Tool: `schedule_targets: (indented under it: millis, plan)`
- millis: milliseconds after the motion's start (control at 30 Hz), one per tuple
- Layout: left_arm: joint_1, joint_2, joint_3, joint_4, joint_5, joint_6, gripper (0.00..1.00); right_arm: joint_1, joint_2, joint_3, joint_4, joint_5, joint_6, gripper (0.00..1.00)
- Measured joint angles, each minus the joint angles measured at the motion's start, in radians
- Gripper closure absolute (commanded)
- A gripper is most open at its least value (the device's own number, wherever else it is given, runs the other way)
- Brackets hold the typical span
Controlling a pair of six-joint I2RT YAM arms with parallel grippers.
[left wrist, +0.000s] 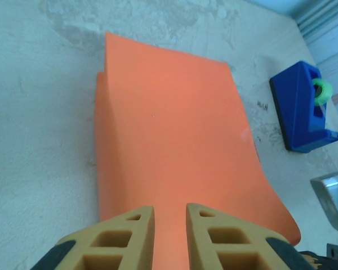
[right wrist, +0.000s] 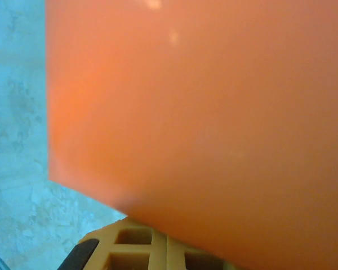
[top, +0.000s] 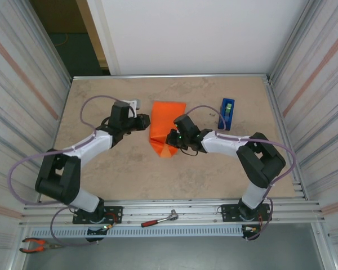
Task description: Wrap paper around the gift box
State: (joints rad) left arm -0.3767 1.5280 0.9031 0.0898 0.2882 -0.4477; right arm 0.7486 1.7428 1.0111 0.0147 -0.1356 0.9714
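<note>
Lying mid-table, one folded bright orange sheet of thin paper [top: 167, 128] runs lengthwise far to near, tapering nearward. At its left edge the left gripper [left wrist: 170, 209] stands slightly parted; the right gripper [top: 172, 138] pinches its near side. One blue tape dispenser [top: 227, 113] stands rightward.

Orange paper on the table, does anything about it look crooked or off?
Yes. The paper is folded askew: wide at the far end, tapering toward the near end. From the left wrist, a lower layer sticks out past one long edge, so the edges are not lined up.
</note>
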Motion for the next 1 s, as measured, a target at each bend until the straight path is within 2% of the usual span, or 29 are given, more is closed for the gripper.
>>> schedule_targets:
  millis: [200, 433, 800, 1000]
  plan:
    - [0.000, 0.106, 0.040, -0.013, 0.054, 0.007, 0.76, 0.000, 0.064, 0.035, 0.006, 0.000, -0.007, 1.00]
    - [-0.012, 0.145, 0.040, -0.010, 0.080, 0.007, 0.75, -0.003, 0.098, 0.015, 0.013, -0.011, -0.005, 1.00]
    - [-0.024, 0.149, 0.031, 0.018, 0.089, 0.006, 0.75, -0.063, -0.090, 0.006, -0.034, -0.018, -0.038, 1.00]
    - [-0.024, 0.149, 0.026, 0.027, 0.089, 0.006, 0.75, -0.105, -0.080, 0.006, -0.041, -0.015, -0.041, 1.00]
